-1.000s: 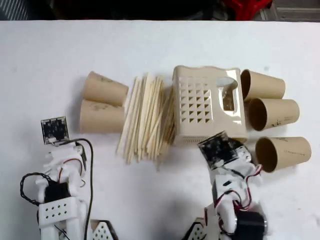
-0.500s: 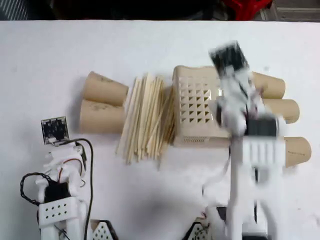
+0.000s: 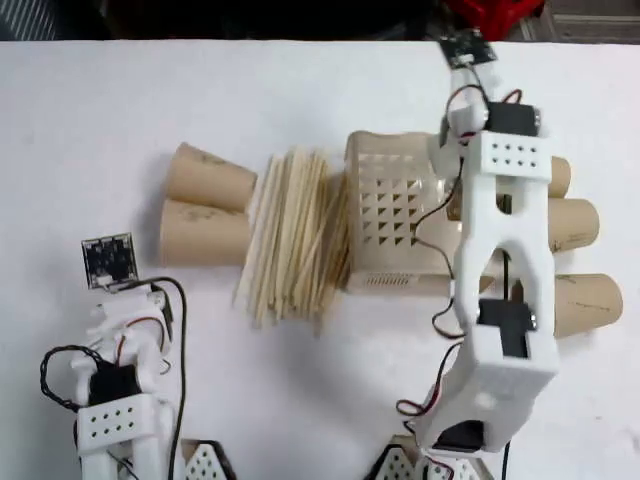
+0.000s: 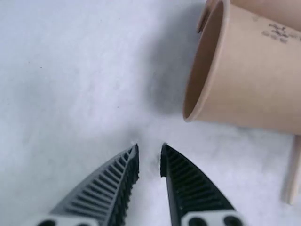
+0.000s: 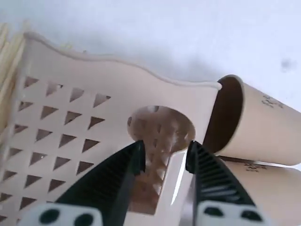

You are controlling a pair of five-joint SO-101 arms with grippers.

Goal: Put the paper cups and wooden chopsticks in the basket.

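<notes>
Basket [image 3: 390, 215] lies on its side mid-bench [image 3: 90, 110], its perforated wall facing up. Chopsticks [image 3: 295, 235] sit in a loose heap on the bench, touching the basket's left side.

Cup A [image 3: 208, 177] and cup B [image 3: 203, 233] lie on their sides left of the heap, touching each other. Cup C [image 3: 558, 177], cup D [image 3: 575, 225] and cup E [image 3: 592, 302] lie on their sides just right of the basket, mouths toward it. All cups and chopsticks are outside the basket.

Right arm [image 3: 500, 260] is stretched across the basket's right end and the mouths of C, D and E. Right jaws are spread with nothing between them, above the basket's handle hole [image 5: 162, 125]. Cup C [image 5: 268, 127] is just beside that corner.

Left arm [image 3: 115, 390] is at the near edge of the bench, well apart from the basket. Left jaws are slightly apart and hold nothing, tips low over bare bench near the mouth of cup B [image 4: 249, 80]. One chopstick [image 4: 292, 174] shows at the edge of the left wrist view.
</notes>
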